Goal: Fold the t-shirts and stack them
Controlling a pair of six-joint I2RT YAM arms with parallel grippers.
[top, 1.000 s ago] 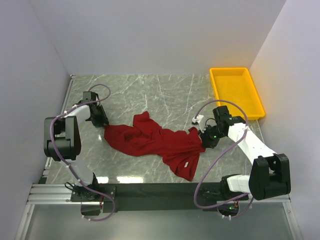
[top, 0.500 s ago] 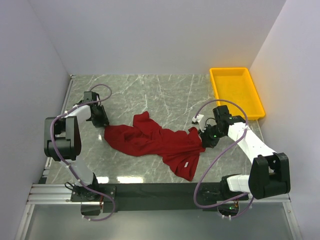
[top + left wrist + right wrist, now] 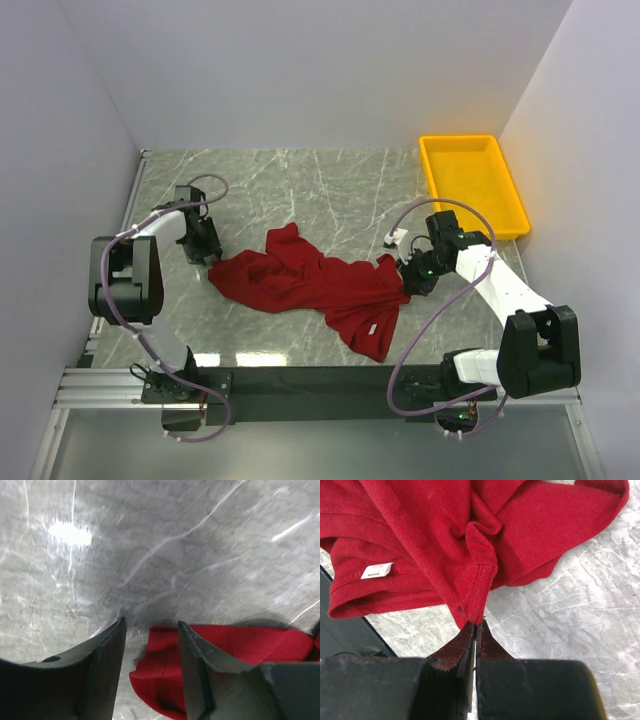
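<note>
The dark red t-shirt (image 3: pixel 310 285) lies crumpled across the middle of the marble table, with its white tag (image 3: pixel 370 327) near the front. My left gripper (image 3: pixel 205 252) is at the shirt's left end, low over the table. Its jaws stand open, and the shirt's left corner (image 3: pixel 162 672) lies loose on the marble between them in the left wrist view (image 3: pixel 151 625). My right gripper (image 3: pixel 406 276) is at the shirt's right end, shut on a bunched hem (image 3: pixel 479 595) right at its fingertips (image 3: pixel 476 623). The tag (image 3: pixel 376 570) shows left of that hem.
A yellow plastic tray (image 3: pixel 505 190) stands at the back right, close to the right wall. White walls close in the table on the left, back and right. A black strip (image 3: pixel 330 380) runs along the near edge, just in front of the shirt.
My left gripper's jaws have spread wider, and its wrist has shifted slightly toward the shirt's left corner. The right gripper and the shirt have hardly moved.
</note>
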